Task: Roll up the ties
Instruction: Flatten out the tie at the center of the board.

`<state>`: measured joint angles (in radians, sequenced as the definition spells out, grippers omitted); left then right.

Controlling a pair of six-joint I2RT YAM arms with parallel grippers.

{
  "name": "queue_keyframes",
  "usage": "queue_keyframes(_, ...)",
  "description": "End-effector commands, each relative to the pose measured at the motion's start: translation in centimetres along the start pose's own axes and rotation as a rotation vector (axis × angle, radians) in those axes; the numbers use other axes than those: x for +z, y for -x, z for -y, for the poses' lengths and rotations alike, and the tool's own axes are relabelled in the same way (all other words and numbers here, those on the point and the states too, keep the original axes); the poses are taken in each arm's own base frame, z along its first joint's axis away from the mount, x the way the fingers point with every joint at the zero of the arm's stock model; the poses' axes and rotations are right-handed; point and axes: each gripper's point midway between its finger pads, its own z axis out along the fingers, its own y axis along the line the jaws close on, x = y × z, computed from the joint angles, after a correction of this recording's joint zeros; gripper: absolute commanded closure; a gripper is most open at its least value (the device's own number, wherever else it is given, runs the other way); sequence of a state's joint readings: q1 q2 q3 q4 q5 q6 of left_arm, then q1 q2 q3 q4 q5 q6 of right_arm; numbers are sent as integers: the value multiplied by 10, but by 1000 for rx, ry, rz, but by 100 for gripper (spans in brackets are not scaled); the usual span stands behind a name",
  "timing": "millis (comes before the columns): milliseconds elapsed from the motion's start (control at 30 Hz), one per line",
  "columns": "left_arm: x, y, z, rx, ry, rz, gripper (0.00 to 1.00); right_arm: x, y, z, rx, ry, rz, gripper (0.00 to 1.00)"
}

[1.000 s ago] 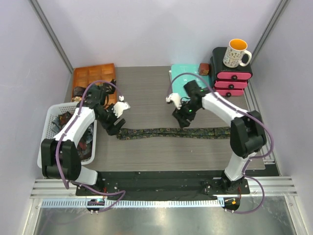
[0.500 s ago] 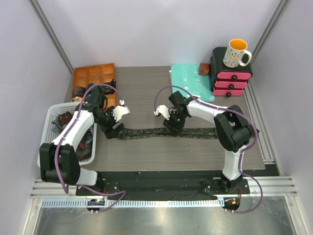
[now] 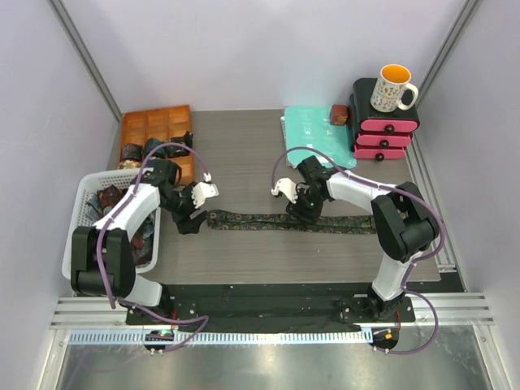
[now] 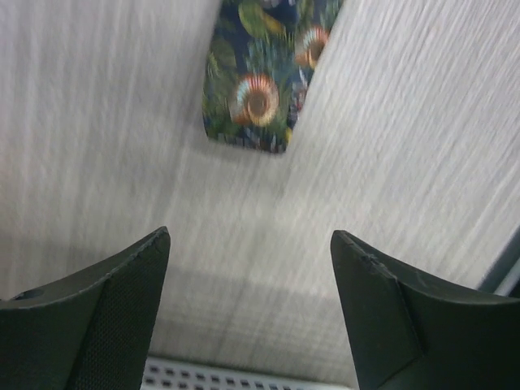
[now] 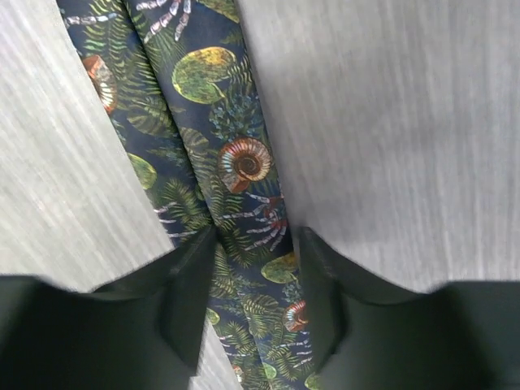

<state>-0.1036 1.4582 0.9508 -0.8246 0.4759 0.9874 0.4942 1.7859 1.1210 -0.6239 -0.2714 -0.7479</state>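
One dark tie [image 3: 260, 219] with a fern and shell print lies flat as a long strip across the table. My right gripper [image 3: 299, 210] is down on its middle. In the right wrist view the two fingers of that gripper [image 5: 253, 244] straddle the tie's upper layer, one at each edge, with the cloth filling the gap. My left gripper [image 3: 192, 221] sits just past the tie's left end. In the left wrist view it [image 4: 250, 234] stands open over bare table, with the tie's end [image 4: 260, 89] ahead of the fingertips.
A white basket [image 3: 79, 213] holding more ties stands at the left edge. Behind it is an orange compartment tray [image 3: 154, 122]. A teal folder [image 3: 313, 130] lies at the back, beside pink drawers [image 3: 386, 134] with a mug [image 3: 392, 88] on top.
My right gripper has come down onto the tie's middle and its jaws have narrowed around its upper layer. My left gripper is still just past the tie's end.
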Motion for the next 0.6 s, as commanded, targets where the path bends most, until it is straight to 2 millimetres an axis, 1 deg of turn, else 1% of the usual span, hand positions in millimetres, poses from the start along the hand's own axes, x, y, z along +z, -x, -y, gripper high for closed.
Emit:
queue_keyframes(0, 10, 27, -12, 89, -3, 131, 19, -19, 9, -14, -9, 44, 25, 43)
queue_keyframes(33, 12, 31, -13, 97, -7, 142, 18, -22, 13, -17, -17, 49, 36, 41)
queue_keyframes(67, 14, 33, -15, 98, -8, 146, 18, -26, 24, -20, -37, 48, 59, 39)
queue_keyframes(133, 20, 39, -14, 120, -18, 155, 18, -27, 39, -24, -45, 58, 103, 32)
queue_keyframes(200, 27, 43, -12, 130, -34, 160, 17, -20, 55, -30, -69, 62, 122, 27)
queue_keyframes(233, 28, 44, -13, 131, -34, 162, 17, -16, 64, -28, -72, 53, 139, 25)
queue_keyframes(267, 30, 46, -16, 137, -23, 170, 17, -13, 71, -27, -80, 42, 149, 20)
queue_keyframes(300, 31, 47, -17, 135, -22, 172, 17, -4, 75, -32, -96, 49, 142, 20)
queue_keyframes(367, 31, 47, -19, 129, -12, 174, 17, 4, 90, -29, -117, 19, 165, 19)
queue_keyframes(400, 32, 47, -18, 132, -12, 174, 17, 14, 91, -32, -127, 29, 151, 19)
queue_keyframes(467, 33, 44, -15, 132, -18, 172, 17, 22, 99, -29, -139, 13, 153, 19)
queue_keyframes(500, 34, 44, -16, 136, -12, 176, 17, 26, 100, -29, -145, 13, 150, 19)
queue_keyframes(533, 35, 41, -14, 126, -13, 172, 17, 34, 102, -31, -156, 10, 145, 19)
queue_keyframes(567, 36, 40, -14, 124, -12, 170, 18, 36, 103, -31, -161, 6, 143, 21)
